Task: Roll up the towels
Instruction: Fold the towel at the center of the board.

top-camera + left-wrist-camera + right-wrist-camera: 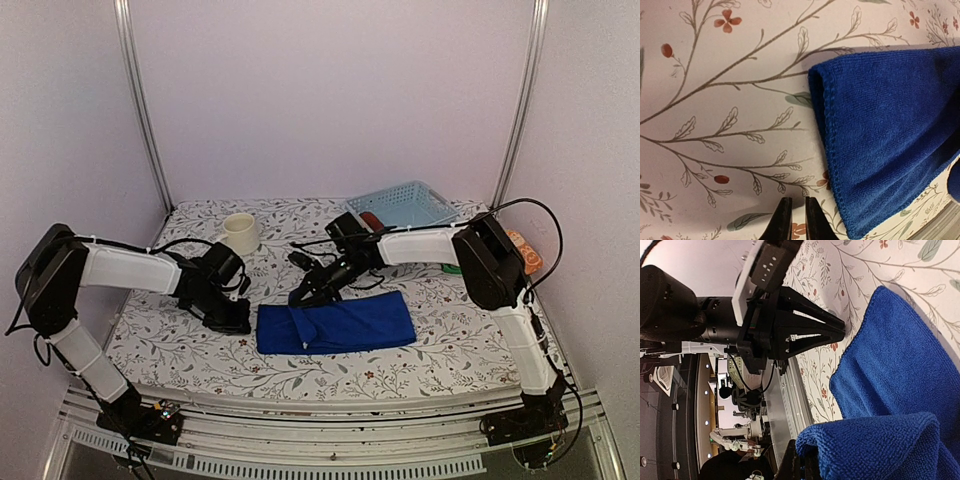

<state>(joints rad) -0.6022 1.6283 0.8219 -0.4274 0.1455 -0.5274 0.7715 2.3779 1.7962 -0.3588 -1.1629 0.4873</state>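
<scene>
A royal-blue towel (340, 324) lies spread on the flowered table cover, with its near-left part folded over. My right gripper (302, 296) is shut on the towel's far-left corner and holds a fold (875, 440) of it up at its fingertips (799, 467). My left gripper (240, 322) hovers low just left of the towel's left edge (827, 125). Its black fingers (785, 220) stand almost together with nothing between them. The same left gripper (841, 330) shows in the right wrist view, pointing at the towel's edge. An orange patterned towel (526, 250) lies at the table's right edge.
A pale blue lattice basket (402, 203) stands at the back right, with something reddish-brown (371, 219) at its near-left corner. A cream cup (241, 233) stands at the back left. A bit of green (452, 268) peeks out beside the right arm.
</scene>
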